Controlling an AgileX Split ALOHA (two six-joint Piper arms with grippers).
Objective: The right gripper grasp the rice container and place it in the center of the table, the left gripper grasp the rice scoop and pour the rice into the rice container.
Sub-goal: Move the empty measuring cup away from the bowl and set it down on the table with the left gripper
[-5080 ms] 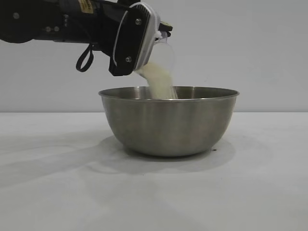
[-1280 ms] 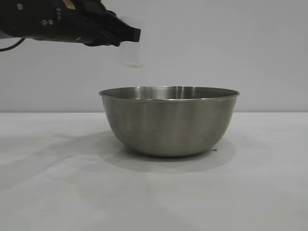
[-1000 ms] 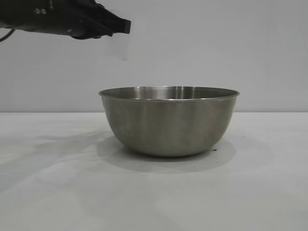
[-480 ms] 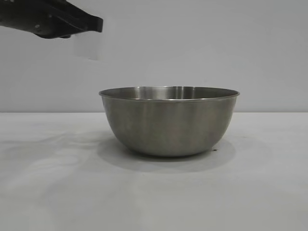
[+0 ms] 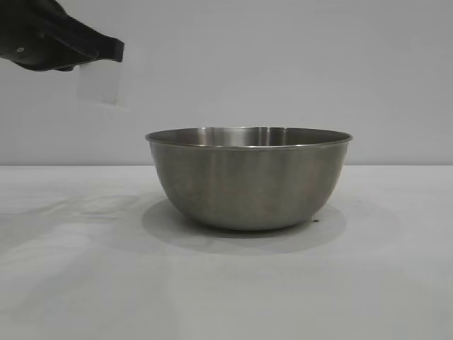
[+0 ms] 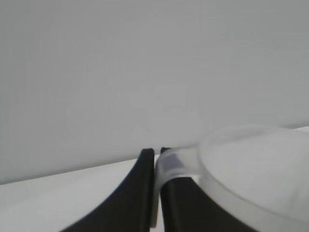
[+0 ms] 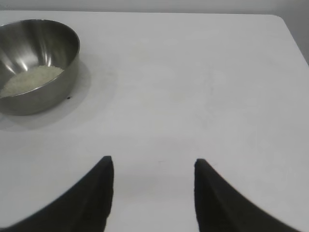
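Fingers of the left gripper (image 6: 155,159) pinch the clear rice scoop's (image 5: 99,83) handle (aloft, left of the steel bowl (image 5: 248,177) with rice (image 7: 30,79)); right gripper (image 7: 153,166) gapes over the table (image 7: 193,96).

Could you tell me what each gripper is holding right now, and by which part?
The left gripper is shut on the rice scoop, pinching its side loop handle. The right gripper stands open over the table, holding nothing.

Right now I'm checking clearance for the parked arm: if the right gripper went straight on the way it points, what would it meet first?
Probably the bare table. The right gripper stands open, angled down at empty tabletop; the rice container sits well off to one side of that line, though depth is hard to judge.
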